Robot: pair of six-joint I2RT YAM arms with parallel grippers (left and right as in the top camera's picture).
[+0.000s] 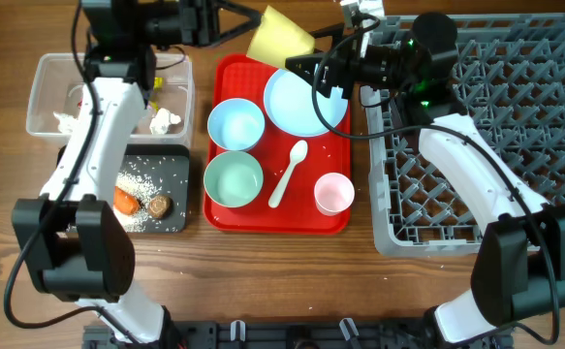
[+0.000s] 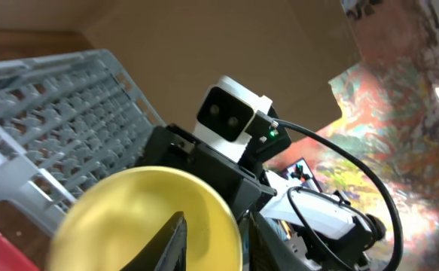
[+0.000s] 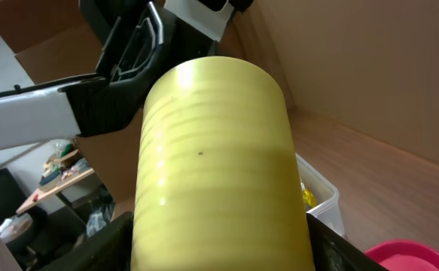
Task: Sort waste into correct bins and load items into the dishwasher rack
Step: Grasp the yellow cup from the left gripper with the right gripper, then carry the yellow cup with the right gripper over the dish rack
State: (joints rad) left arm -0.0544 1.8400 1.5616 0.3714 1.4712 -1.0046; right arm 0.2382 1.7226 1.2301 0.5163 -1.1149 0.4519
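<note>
Left wrist shows my left gripper (image 2: 211, 241) opening at the rim of the yellow cup (image 2: 129, 218), one finger inside. Right wrist shows only its wall, filling my right gripper (image 3: 219, 252). Clamped there? Yes.

Cups: two were out, a yellow cup (image 1: 280, 37) and a pink cup (image 1: 333, 192)
Bowls: two, a blue bowl (image 1: 235, 124) and a mint bowl (image 1: 234, 180)
Plate (image 1: 297, 107): one
Spoon (image 1: 289, 173): one
Bins: two, a clear tub (image 1: 40, 97) and a black tray (image 1: 173, 174)
Rack (image 1: 553, 116): one
Red tray (image 1: 263, 218): one
</note>
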